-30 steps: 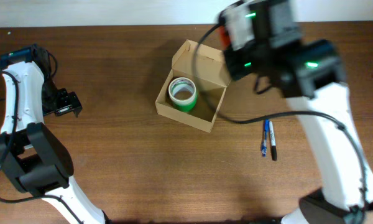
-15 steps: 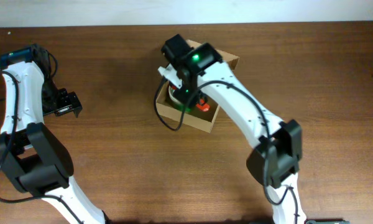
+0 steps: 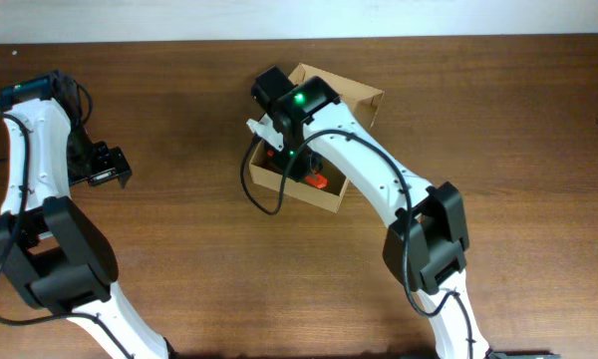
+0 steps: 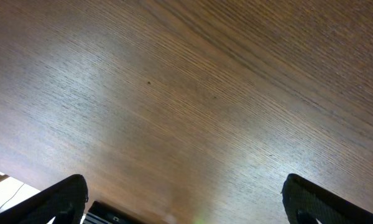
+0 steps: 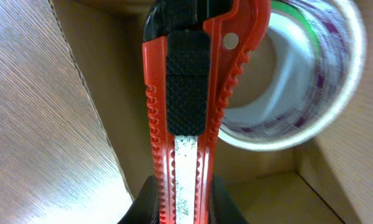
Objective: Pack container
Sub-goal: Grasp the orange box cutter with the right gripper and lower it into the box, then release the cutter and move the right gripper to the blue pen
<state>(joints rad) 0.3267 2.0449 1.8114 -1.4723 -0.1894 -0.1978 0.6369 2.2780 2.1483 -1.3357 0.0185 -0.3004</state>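
My right claw point(image 5: 177, 208) is pinched narrow on the red box cutter point(image 5: 186, 112), gripping it near its middle and holding it roughly level inside the mouth of the open container point(image 3: 324, 197). That box sits on the desk point(image 3: 179, 249) toward the far middle, with its flap lid point(image 3: 364, 100) thrown back. A roll of tape point(image 5: 298, 81) already lies inside, and the cutter's back end lies over the gap between that roll and the near cardboard wall, just crossing the roll's rim. I cannot tell whether the tip touches the floor of the box. My left claw point(image 4: 186, 199) is spread wide and holds nothing, well off to the left over bare wood. As I judge it, one item is packed and the second is nearly in but not yet let go. Releasing the cutter and folding the lid down remain. I cannot see whether anything else is waiting to be packed.
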